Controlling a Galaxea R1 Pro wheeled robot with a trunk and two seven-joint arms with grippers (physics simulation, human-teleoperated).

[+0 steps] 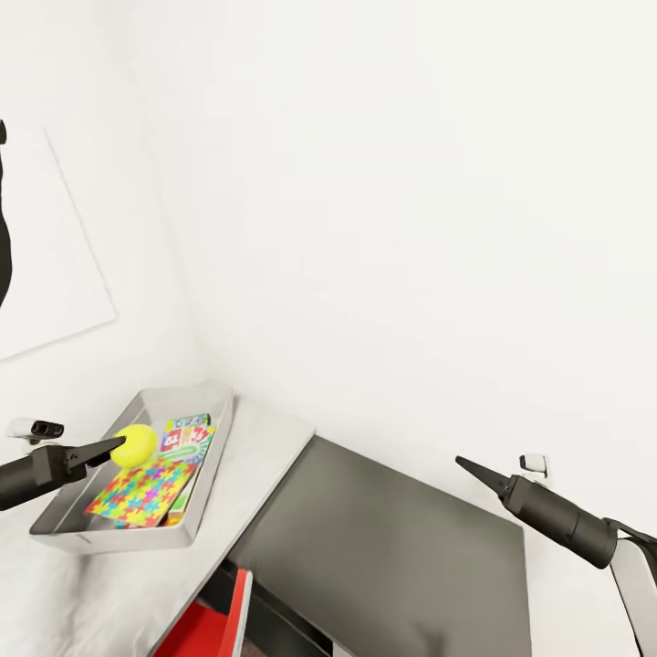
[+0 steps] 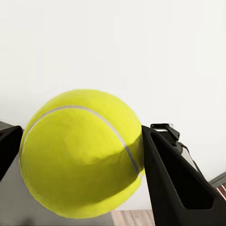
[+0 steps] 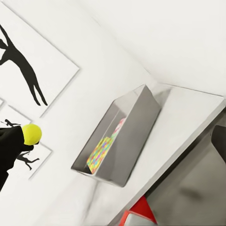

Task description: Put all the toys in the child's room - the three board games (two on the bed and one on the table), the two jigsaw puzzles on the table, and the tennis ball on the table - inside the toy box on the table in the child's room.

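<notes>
Holding the tennis ball (image 1: 135, 445) over the toy box (image 1: 160, 399), the left tool (image 1: 117, 446) is clenched on it; the left wrist view shows the ball pressed between both dark fingers (image 2: 176, 181).

Item, toy box: light grey tray at the lower left of the head frame, resting on the pale counter (image 1: 260, 438) near the white wall corner.

Item, contents: one jigsaw puzzle (image 1: 141, 493) lying flat on top, multicoloured; behind it a printed board game (image 1: 187, 440) with red, yellow and green cover. A green edge peeks from under the puzzle; what it belongs to cannot be told.

Item, right tool (image 1: 467, 465): at the lower right of the head frame, held in the air above the dark lower end unit (image 1: 392, 538), well apart from the tray, fingers spread wide open, nothing in them.

Item, wall pictures: black silhouette prints (image 3: 21, 61), upper left of the right wrist frame.

Progress, as judged: at least one puzzle and one game are in; the ball is above the tray, not yet let go. Whether the second puzzle and the other two games lie underneath cannot be confirmed.
</notes>
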